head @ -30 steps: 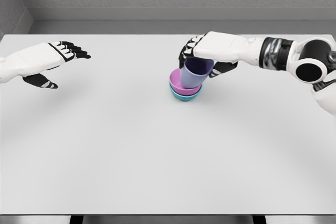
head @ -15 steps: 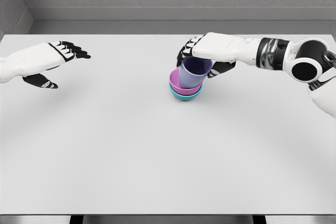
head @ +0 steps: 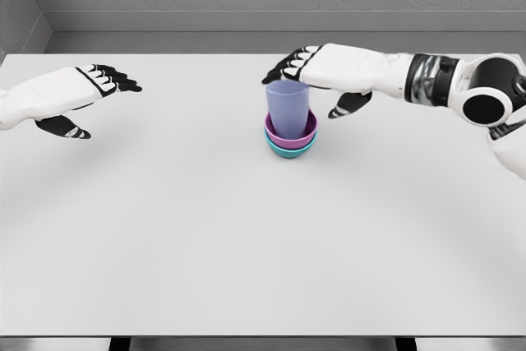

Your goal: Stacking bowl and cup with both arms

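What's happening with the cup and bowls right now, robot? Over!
Right hand open, above cup. Left hand open, off at table's left. Purple cup upright in pink bowl, nested in teal bowl. Nothing blocking.

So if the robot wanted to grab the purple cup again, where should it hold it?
Probably around the upper side wall of the cup, coming in from the right, where the right hand hovers open. The cup stands upright in the pink bowl, so only its top half is free; the bowl's rim hides the base.
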Available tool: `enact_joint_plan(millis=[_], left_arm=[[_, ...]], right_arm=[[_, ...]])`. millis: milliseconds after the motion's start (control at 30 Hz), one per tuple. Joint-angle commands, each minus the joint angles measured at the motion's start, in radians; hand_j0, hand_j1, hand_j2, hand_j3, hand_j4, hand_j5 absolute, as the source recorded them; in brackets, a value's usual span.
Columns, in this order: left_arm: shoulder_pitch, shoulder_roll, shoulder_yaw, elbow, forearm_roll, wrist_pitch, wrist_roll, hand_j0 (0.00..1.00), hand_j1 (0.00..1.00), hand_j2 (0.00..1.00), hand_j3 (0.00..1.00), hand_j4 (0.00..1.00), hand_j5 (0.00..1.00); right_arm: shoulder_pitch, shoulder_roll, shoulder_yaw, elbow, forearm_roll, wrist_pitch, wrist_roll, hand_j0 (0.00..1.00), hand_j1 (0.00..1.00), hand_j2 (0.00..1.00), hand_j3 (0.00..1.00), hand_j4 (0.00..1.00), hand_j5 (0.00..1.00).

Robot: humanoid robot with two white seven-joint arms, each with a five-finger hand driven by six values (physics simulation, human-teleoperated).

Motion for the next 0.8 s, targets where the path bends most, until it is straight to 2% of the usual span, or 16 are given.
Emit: enact_joint_plan(millis=[0,33,167,200,267,333,400,433,567,767], left_arm=[[0.0,0.001,0.001,0.0,0.006,0.001,0.001,1.0,1.0,1.0,1.0,1.0,1.0],[0.0,0.001,0.001,0.0,0.006,0.001,0.001,1.0,1.0,1.0,1.0,1.0,1.0],[0.002,0.013,0.003,0.0,0.008,0.001,0.001,1.0,1.0,1.0,1.0,1.0,1.0],[0.002,0.015,0.003,0.0,0.008,0.001,0.001,1.0,1.0,1.0,1.0,1.0,1.0],[0.0,0.019,0.003,0.0,0.008,0.001,0.001,1.0,1.0,1.0,1.0,1.0,1.0],[0.002,0.022,0.006,0.0,0.009,0.001,0.001,1.0,1.0,1.0,1.0,1.0,1.0],[0.0,0.027,0.006,-0.002,0.011,0.001,0.001,1.0,1.0,1.0,1.0,1.0,1.0],[0.002,0.027,0.006,-0.003,0.011,0.001,0.001,1.0,1.0,1.0,1.0,1.0,1.0],[0.0,0.027,0.015,-0.002,0.009,0.001,0.001,1.0,1.0,1.0,1.0,1.0,1.0],[0.009,0.027,0.017,-0.002,0.009,0.001,0.001,1.0,1.0,1.0,1.0,1.0,1.0]], right_arm=[[0.002,-0.045,-0.076,-0.086,-0.005,-0.003,-0.001,1.0,1.0,1.0,1.0,1.0,1.0],[0.005,-0.076,-0.1,-0.109,-0.004,-0.008,-0.001,1.0,1.0,1.0,1.0,1.0,1.0],[0.014,-0.139,-0.185,-0.109,-0.005,-0.024,-0.001,1.0,1.0,1.0,1.0,1.0,1.0],[0.04,-0.168,-0.227,-0.109,-0.007,-0.072,-0.001,1.0,1.0,1.0,1.0,1.0,1.0],[0.144,-0.205,-0.329,-0.106,-0.008,-0.164,-0.001,1.0,1.0,1.0,1.0,1.0,1.0],[0.232,-0.243,-0.385,-0.104,-0.01,-0.25,-0.001,1.0,1.0,1.0,1.0,1.0,1.0],[0.339,-0.264,-0.491,-0.101,-0.013,-0.255,-0.001,1.0,1.0,1.0,1.0,1.0,1.0],[0.364,-0.266,-0.513,-0.098,-0.013,-0.255,-0.001,1.0,1.0,1.0,1.0,1.0,1.0],[0.402,-0.258,-0.501,-0.106,-0.013,-0.255,-0.001,1.0,1.0,1.0,1.0,1.0,1.0],[0.4,-0.254,-0.484,-0.106,-0.013,-0.255,-0.001,1.0,1.0,1.0,1.0,1.0,1.0]])
